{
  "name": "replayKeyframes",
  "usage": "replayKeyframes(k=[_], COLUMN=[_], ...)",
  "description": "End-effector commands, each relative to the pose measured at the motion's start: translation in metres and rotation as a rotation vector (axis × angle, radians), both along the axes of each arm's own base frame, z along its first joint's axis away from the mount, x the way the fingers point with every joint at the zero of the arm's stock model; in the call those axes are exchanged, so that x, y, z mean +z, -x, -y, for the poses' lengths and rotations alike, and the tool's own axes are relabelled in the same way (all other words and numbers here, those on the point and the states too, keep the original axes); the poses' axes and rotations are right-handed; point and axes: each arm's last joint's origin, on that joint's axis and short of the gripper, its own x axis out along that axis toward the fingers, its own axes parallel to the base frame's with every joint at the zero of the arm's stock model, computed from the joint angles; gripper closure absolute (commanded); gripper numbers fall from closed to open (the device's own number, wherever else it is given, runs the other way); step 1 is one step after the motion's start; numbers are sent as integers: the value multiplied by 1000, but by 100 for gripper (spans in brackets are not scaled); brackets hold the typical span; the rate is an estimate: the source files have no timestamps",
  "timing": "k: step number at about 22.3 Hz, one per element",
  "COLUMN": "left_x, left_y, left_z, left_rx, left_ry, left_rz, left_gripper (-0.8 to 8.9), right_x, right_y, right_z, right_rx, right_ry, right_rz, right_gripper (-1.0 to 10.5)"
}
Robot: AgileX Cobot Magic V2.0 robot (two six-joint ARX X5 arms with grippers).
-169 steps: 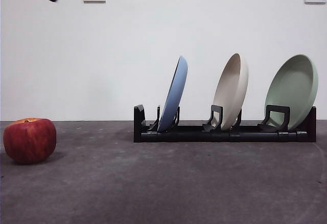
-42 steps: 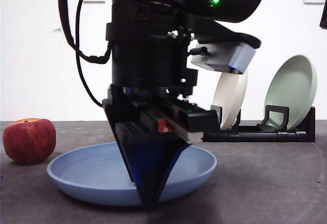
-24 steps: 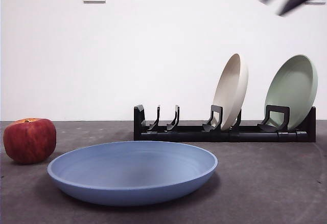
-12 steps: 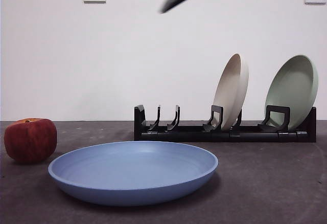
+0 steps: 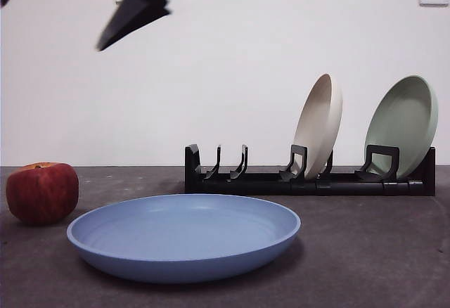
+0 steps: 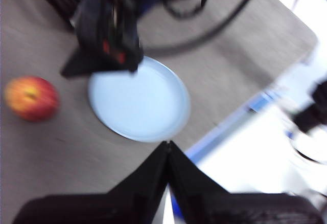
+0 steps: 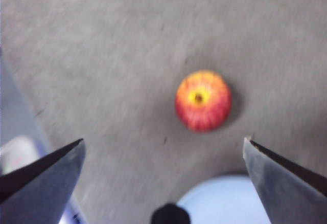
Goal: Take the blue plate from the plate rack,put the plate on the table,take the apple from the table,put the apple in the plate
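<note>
Front view: blue plate [image 5: 184, 236] lying flat on counter [image 5: 365, 252], apple [image 5: 42, 193] just beside its rim; plate rack [image 5: 309, 179] behind, holding beige plate [image 5: 318, 125], green plate [image 5: 402, 124].
Left wrist view: left tool [image 6: 167, 144] sitting closed, empty, high above plate.
Right wrist view: right tool [image 7: 163, 150] gaping wide, empty, hanging above apple.

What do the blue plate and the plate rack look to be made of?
The blue plate looks like matte plastic or a melamine-type composite: an even periwinkle surface with no glaze glare and faint concentric rings inside. Ceramic cannot be ruled out. The plate rack appears to be black moulded plastic, with a slight sheen on its rounded prongs and base; coated metal is possible.
</note>
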Motion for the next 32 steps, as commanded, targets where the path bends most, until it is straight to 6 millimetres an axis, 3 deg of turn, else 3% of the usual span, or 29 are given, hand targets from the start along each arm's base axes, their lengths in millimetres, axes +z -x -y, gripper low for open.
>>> replayKeyframes(k=[1,9,20,23,32], left_x=[1,0,-1,-1,-1], left_y=[1,10,13,13,13], left_z=[-6,-25,-30,-30,-30], left_rx=[29,8,-17,-17,-14], left_ry=[-28,2,36,38,32], left_rz=[74,133,122,120,127], left_gripper=[822,822,822,822,822], right_x=[-16,-79,-150,-157,-155], right_y=[-7,-29,-46,-50,-52], right_z=[-21,-61,-73,-71,-69], right_rx=[-4,-35,-58,-70,-90], right_ry=[17,15,129,144,161], right_rz=[33,16,-15,-22,-6], right_gripper=[56,57,62,62,68])
